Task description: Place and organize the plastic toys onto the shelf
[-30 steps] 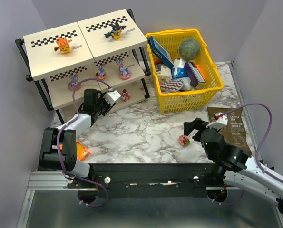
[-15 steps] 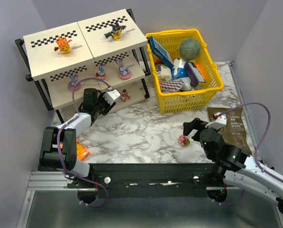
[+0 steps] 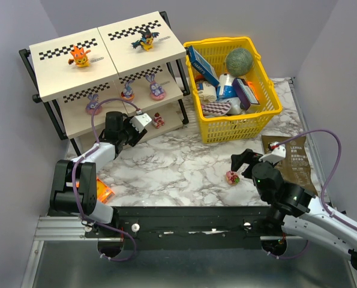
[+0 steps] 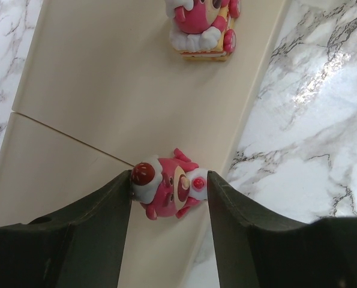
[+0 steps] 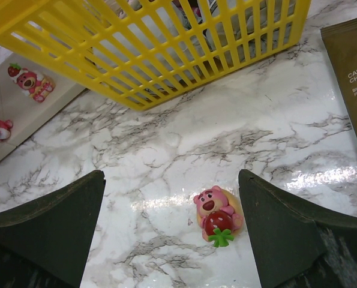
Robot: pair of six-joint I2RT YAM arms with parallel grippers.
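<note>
Standing on the shelf (image 3: pixel 64 69) are toys (image 3: pixel 79 56); yellow basket (image 3: pixel 238 129) holds boxes (image 3: pixel 201 65).

Pink toy (image 4: pixel 166 195) btwn end effector (image 4: pixel 170 176) jaws on shelf (image 4: pixel 94 90), 2nd toy (image 4: pixel 199 24) beyond.

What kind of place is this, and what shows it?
Probably a robot lab workcell: left arm and right arm bolted to a rail, grey walls round a marble-look table, a toy shelf.

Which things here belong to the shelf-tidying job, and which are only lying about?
Job: shelf, orange figurine, winged figurine, three bunny-eared figurines, two pink bears on its bottom tier, strawberry bear on the table.
Lying about: yellow basket with its contents, brown chips packet, orange packet.
</note>
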